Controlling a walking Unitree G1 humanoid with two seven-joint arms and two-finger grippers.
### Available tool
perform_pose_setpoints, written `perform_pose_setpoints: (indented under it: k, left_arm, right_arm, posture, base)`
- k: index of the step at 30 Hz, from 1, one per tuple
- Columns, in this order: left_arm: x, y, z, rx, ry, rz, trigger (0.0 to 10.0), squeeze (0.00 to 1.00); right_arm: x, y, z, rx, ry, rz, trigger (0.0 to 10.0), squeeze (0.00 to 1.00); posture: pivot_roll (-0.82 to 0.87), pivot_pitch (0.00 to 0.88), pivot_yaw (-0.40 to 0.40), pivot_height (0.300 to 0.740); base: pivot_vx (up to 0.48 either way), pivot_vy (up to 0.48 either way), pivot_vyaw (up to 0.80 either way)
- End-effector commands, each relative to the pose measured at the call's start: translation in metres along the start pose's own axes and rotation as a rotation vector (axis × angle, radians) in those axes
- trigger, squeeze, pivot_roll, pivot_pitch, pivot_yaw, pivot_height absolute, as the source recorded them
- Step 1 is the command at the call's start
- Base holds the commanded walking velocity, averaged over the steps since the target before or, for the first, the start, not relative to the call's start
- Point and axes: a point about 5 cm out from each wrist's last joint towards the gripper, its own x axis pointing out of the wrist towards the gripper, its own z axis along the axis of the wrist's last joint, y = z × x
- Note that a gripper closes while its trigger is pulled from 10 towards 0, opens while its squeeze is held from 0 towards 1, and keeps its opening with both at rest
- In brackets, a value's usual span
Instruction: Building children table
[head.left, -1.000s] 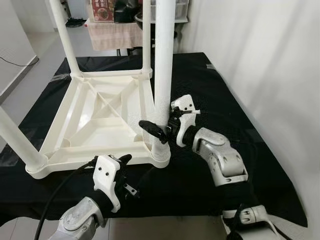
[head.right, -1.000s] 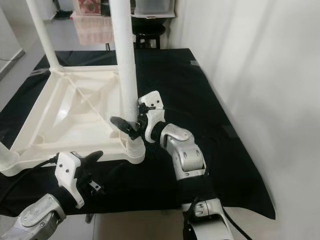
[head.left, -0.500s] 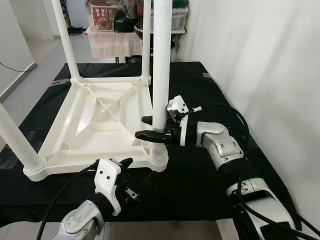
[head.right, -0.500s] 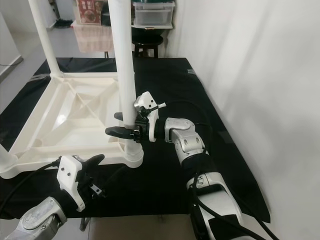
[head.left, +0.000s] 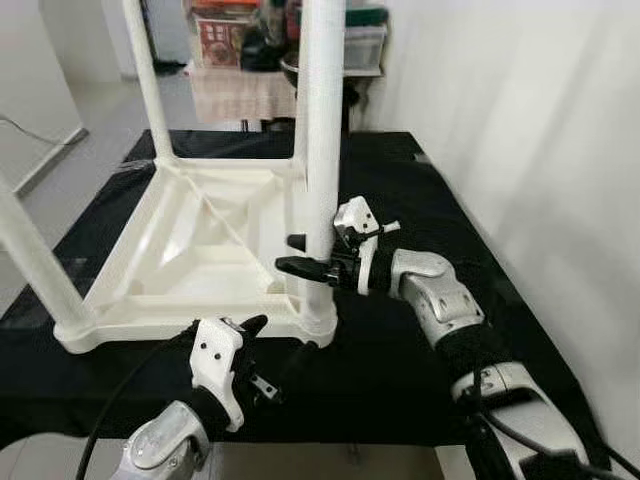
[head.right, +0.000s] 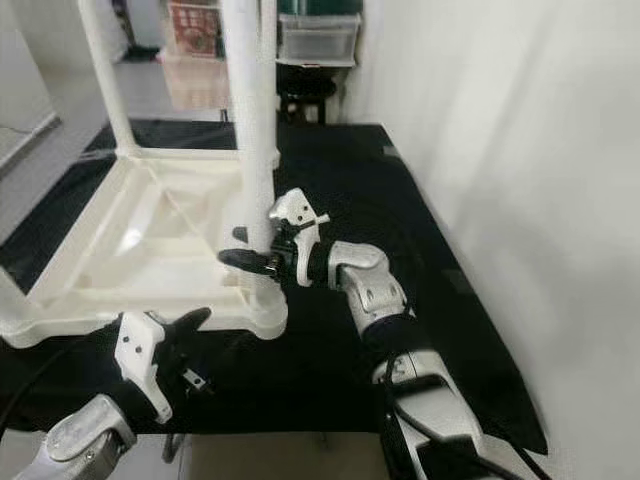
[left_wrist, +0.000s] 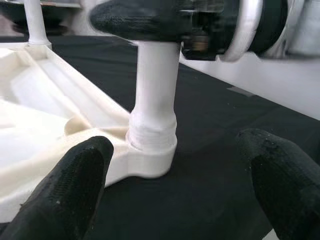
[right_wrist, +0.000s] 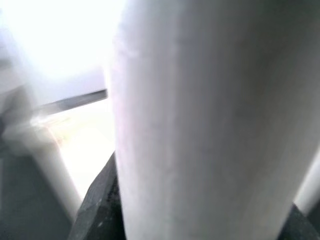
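Table (head.left: 190, 245), inverted on black cloth (head.left: 400, 350). Right gripper (head.left: 305, 255) fingers clamp its near leg (head.left: 318, 150). Left gripper (left_wrist: 170, 185) fingers apart, beside the socket (left_wrist: 150, 150).

Glossy white plastic table (head.left: 190, 240); matt black cloth (head.left: 420, 340); smooth plastic leg (head.left: 318, 150).

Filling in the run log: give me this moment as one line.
right gripper: around near table leg, low, above socket | left gripper: open, apart from table corner | table top: upside down on black cloth
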Motion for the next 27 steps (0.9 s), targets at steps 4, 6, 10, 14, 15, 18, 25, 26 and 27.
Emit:
perform_pose_setpoints:
  k: [4,6,10,14,15,18,25,26,27]
  left_arm:
    - [0.000,0.006,-0.003,0.005,0.012,-0.003,10.0,0.00]
    - [0.002,0.007,-0.002,0.006,0.012,-0.006,10.0,0.00]
    - [0.005,0.011,-0.003,0.012,0.012,-0.006,10.0,0.00]
    - [0.006,0.012,-0.003,0.018,0.006,0.007,10.0,0.00]
    - [0.007,0.012,-0.003,0.019,0.005,0.010,10.0,0.00]
    - [0.009,0.013,-0.004,0.019,0.003,0.011,10.0,0.00]
    - [0.012,0.013,-0.005,0.018,-0.003,0.012,10.0,0.00]
    - [0.012,0.012,-0.005,0.018,-0.004,0.013,10.0,0.00]
    - [0.012,0.012,-0.005,0.017,-0.005,0.014,10.0,0.00]
  right_arm:
    - [-0.047,0.023,-0.051,0.084,0.235,-0.282,0.0,0.00]
    - [-0.046,0.028,-0.049,0.071,0.225,-0.249,0.0,0.00]
    - [-0.028,0.020,-0.040,0.050,0.182,-0.200,10.0,0.00]
    - [-0.019,0.022,-0.026,0.096,0.108,-0.090,10.0,1.00]
    - [-0.015,0.023,-0.016,0.120,0.061,-0.027,10.0,1.00]
    - [-0.012,0.024,0.017,0.064,-0.062,0.165,10.0,0.36]
    - [-0.012,0.021,0.025,-0.061,-0.056,0.529,10.0,0.00]
    - [-0.012,0.019,0.021,-0.086,-0.024,0.625,10.0,0.00]
    - [-0.011,0.018,0.018,-0.095,-0.002,0.678,10.0,0.00]
  posture:
    - [0.01,0.012,-0.038,0.740]
    - [0.01,0.012,-0.034,0.740]
    - [0.02,0.000,-0.041,0.740]
    - [0.02,0.000,-0.049,0.740]
    - [0.02,0.000,-0.051,0.740]
    - [0.03,0.000,-0.060,0.740]
    - [0.04,0.000,-0.077,0.740]
    - [0.05,0.000,-0.079,0.740]
    - [0.05,0.000,-0.079,0.740]
  base:
    - [0.000,0.000,0.00]
    - [0.000,0.000,0.00]
    - [0.000,0.000,0.00]
    - [0.000,0.000,0.00]
    - [0.000,0.000,0.00]
    - [0.000,0.000,0.00]
    - [0.000,0.000,0.00]
    - [0.000,0.000,0.00]
    - [0.000,0.000,0.00]
